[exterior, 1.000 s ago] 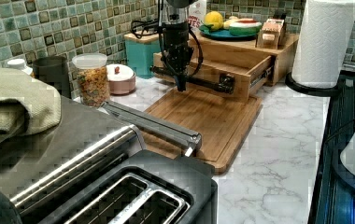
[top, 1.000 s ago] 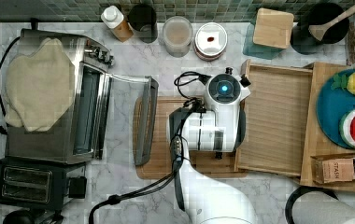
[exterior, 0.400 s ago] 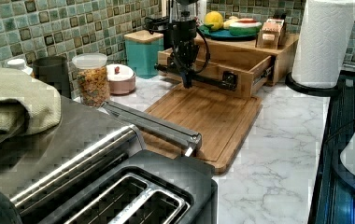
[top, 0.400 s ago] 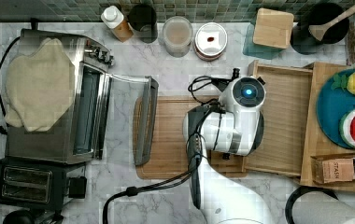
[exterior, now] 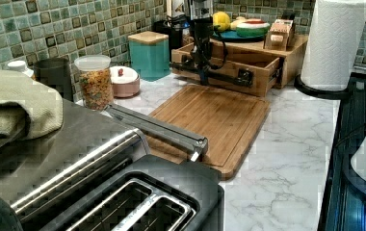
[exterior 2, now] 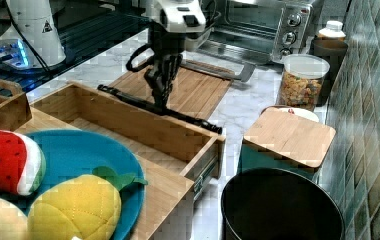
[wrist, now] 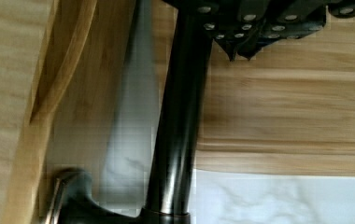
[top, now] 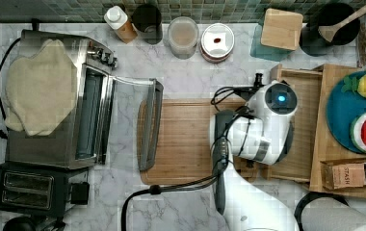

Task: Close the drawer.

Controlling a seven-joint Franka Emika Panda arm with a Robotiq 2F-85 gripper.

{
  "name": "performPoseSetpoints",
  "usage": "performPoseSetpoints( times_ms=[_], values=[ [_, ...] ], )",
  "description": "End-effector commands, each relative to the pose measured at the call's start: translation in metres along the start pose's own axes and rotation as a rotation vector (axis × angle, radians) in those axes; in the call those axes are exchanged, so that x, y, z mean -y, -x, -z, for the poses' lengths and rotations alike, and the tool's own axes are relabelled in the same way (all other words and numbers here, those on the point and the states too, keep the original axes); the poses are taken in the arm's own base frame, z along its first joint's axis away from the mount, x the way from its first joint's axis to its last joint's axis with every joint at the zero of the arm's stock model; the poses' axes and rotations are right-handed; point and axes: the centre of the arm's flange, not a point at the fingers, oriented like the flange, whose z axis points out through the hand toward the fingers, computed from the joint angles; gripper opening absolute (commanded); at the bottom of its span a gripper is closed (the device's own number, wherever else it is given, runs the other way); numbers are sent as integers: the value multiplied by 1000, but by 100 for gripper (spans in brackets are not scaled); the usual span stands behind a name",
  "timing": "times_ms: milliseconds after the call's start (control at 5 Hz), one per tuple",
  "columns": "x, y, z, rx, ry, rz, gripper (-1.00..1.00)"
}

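The gripper [exterior 2: 160, 102] has moved with the drawer [exterior 2: 128, 127] toward the cabinet since a second ago, and the drawer now stands only partly open, its front directly below the gripper. The gripper rests at the dark handle bar [exterior 2: 178, 114] on that front; it is essentially closed. The cutting board [exterior: 210, 118] lies just behind the gripper, so further pushing is judged necessary.
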Motion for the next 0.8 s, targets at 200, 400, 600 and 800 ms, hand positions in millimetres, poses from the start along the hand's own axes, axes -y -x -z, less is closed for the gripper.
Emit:
performPoseSetpoints(
  times_ms=[200, 400, 600, 800],
  values=[
    [-271, 118, 68, -184, 168, -362, -100],
    [-282, 123, 62, -217, 189, -412, -100],
    [-288, 123, 63, -231, 242, -431, -100],
    [-288, 123, 63, -231, 242, -431, -100]
  ],
)
